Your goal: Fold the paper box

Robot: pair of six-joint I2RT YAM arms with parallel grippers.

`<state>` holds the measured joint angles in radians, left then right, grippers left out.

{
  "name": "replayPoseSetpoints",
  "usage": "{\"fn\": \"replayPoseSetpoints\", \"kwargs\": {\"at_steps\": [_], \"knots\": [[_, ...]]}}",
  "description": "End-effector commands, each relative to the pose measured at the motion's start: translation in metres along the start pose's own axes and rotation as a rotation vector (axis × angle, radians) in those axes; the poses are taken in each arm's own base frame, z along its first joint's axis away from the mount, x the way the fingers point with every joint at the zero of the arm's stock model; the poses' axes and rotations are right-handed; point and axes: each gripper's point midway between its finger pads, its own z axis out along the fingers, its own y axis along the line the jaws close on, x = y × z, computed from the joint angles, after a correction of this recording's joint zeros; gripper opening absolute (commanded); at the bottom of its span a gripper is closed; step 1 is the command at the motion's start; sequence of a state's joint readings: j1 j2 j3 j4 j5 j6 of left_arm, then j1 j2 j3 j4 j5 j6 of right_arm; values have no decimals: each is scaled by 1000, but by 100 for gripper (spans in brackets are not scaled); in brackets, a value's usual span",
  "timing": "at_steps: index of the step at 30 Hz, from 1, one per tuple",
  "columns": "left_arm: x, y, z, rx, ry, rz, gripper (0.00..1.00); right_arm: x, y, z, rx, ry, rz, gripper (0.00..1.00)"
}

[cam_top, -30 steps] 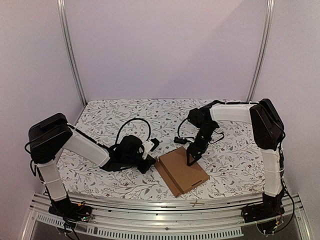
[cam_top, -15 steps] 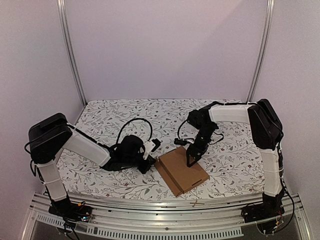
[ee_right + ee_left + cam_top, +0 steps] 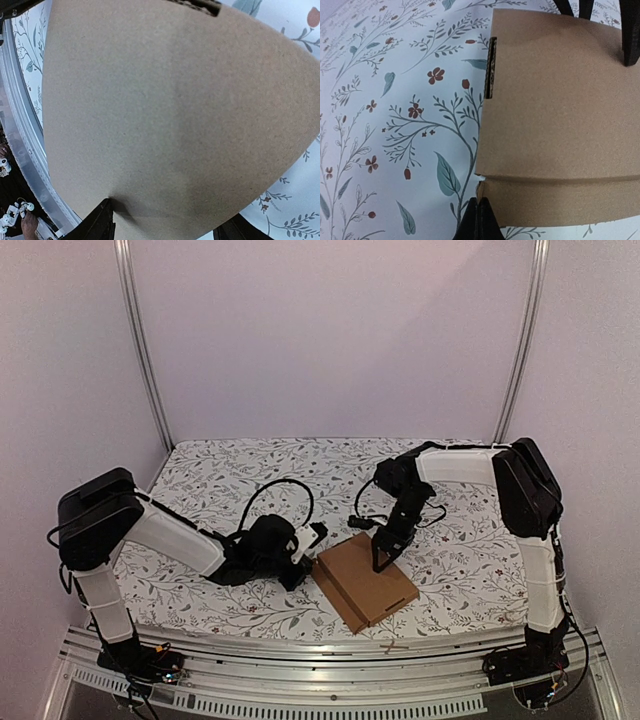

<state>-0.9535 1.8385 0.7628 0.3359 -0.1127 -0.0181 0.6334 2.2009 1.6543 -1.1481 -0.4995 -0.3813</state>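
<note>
While your left gripper (image 3: pixel 477 220) sits pinched fully closed at the left edge of the paper box (image 3: pixel 365 585), your right gripper (image 3: pixel 382 560) is spread wide, tips down on the box top. Box lies flat near the front edge of the floral table (image 3: pixel 230 475).

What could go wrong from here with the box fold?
1. Left gripper is shut at the edge of the box, beside the crease; a push may slide the box, not fold it.
2. Right gripper, open, seems only to press on top; the box could pivot beneath it.
</note>
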Motion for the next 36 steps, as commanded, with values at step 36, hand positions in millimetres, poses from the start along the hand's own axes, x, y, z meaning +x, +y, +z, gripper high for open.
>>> {"fn": "replayPoseSetpoints", "kwargs": {"at_steps": [36], "knots": [[-30, -7, 7, 21, 62, 60, 0, -11, 13, 31, 15, 38, -101, 62]]}}
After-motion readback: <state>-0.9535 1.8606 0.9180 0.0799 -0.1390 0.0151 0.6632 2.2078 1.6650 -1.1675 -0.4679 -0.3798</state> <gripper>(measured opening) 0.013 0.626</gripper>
